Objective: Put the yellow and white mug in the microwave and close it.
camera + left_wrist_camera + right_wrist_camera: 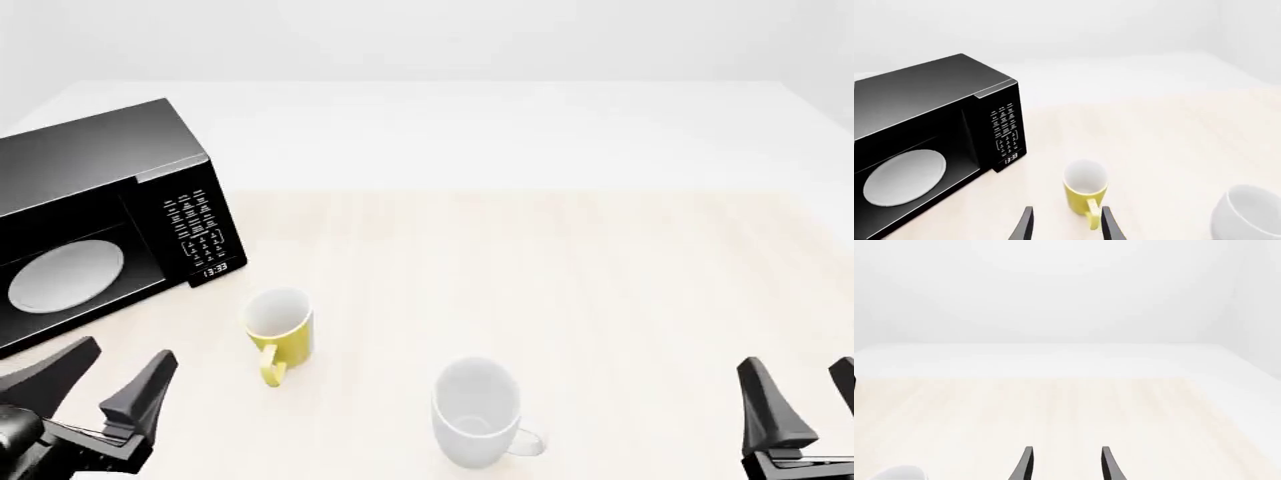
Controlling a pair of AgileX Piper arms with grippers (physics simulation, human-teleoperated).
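Yellow and white mug [279, 333] upright just beside open microwave [107, 215], left tool [110, 378] and right tool [810, 398] spread, holding nothing.

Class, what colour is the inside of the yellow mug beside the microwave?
White inside the yellow and white mug; the left wrist view shows it best.

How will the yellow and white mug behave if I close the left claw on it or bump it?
The yellow and white mug looks rigid and glossy, so it may slip in a light pinch. It stands upright on a flat base; a low nudge should slide it, a rim bump could tip it. Its handle faces the left claw.
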